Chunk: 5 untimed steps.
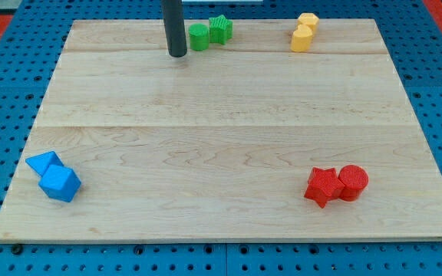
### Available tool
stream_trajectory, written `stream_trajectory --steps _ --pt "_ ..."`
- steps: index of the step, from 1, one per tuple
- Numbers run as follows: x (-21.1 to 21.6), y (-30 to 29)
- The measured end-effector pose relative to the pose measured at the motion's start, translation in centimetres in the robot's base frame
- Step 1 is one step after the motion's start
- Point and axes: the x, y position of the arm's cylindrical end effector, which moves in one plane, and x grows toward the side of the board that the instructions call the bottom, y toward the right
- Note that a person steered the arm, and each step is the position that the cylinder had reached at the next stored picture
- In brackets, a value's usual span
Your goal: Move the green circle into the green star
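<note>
The green circle [199, 37] sits near the view's top, touching the green star [221, 29] on its right. My tip [177, 54] rests on the wooden board [221, 130] just left of and slightly below the green circle, a small gap apart from it.
Two yellow blocks [305, 33] stand together at the view's top right. A red star [323, 186] and a red circle [353, 182] touch at the bottom right. Two blue blocks [54, 176] sit at the bottom left. Blue pegboard surrounds the board.
</note>
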Motion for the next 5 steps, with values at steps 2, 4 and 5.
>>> stream_trajectory --steps 2,4,5 --pt "-0.7 2.7" --pt "-1.4 3.6" --pt "1.0 3.6"
